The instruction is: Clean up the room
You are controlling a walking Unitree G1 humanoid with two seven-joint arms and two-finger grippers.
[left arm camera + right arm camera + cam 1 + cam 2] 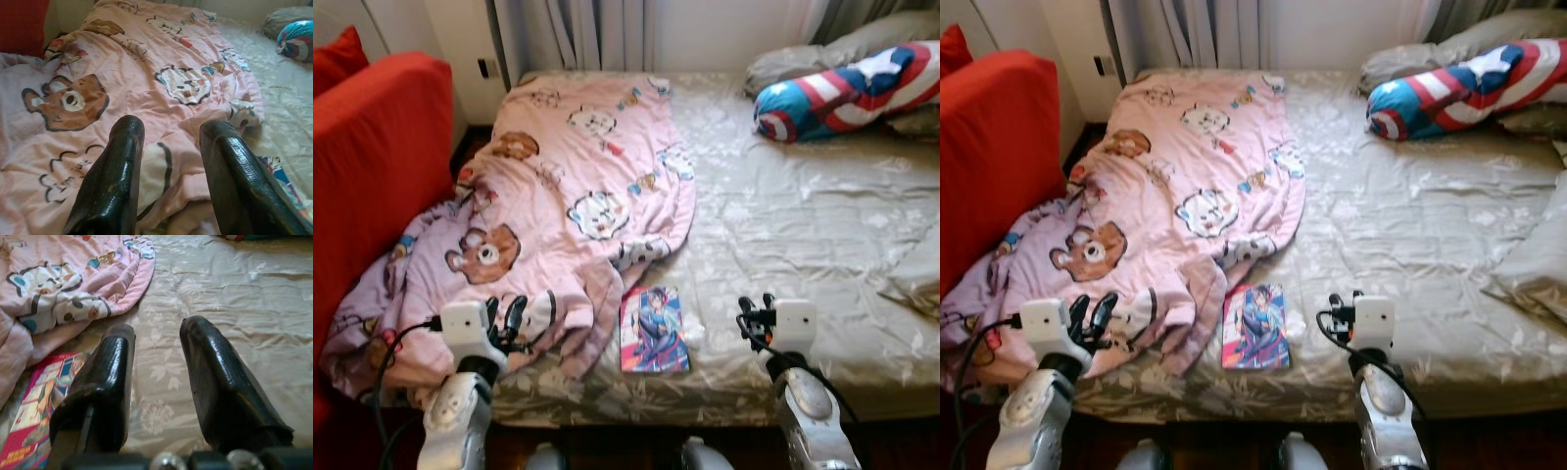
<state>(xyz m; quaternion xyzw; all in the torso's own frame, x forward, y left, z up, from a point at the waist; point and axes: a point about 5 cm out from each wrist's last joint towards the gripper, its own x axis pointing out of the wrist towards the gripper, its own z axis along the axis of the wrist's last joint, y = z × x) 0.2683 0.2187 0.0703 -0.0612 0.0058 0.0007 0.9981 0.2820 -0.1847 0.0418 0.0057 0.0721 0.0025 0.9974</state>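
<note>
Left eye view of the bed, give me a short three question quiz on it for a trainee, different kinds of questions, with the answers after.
1. True or false: the comic book lies near the bed's front edge, between the two grippers.
2. Which gripper is over the pink cartoon blanket? A) left gripper B) right gripper
3. Fill in: the star-and-stripes pillow lies at the bed's far ____ corner, robot's side.

Key: 1 true. 2 A; its fingers are open, as are the right's, above the bare floral bedsheet. 3 right.

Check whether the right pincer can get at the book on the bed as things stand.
Probably yes. The right pincer hovers open over bare sheet just right of the book, which lies flat near the bed edge, with nothing between them; the blanket only borders its left side.
</note>
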